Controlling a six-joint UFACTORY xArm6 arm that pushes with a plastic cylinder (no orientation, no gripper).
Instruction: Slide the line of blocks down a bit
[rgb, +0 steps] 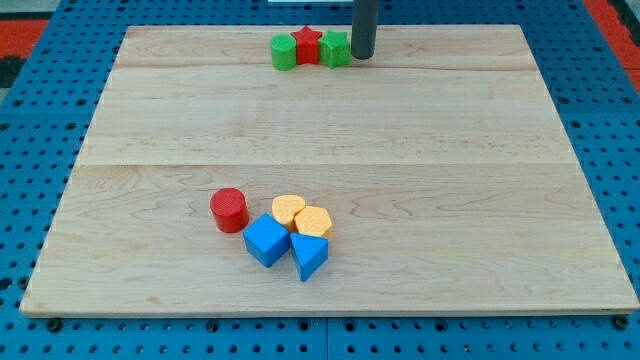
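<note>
A short line of three blocks lies near the board's top edge: a green cylinder (284, 52), a red star block (308, 45) and a green star block (335, 48), side by side. My tip (362, 56) stands just to the right of the green star block, touching or nearly touching it. The dark rod rises out of the view's top.
A cluster sits low on the wooden board (450, 200): a red cylinder (229, 210), two yellow blocks (288, 209) (314, 221), a blue cube (266, 240) and a blue triangular block (309, 256). Blue pegboard surrounds the board.
</note>
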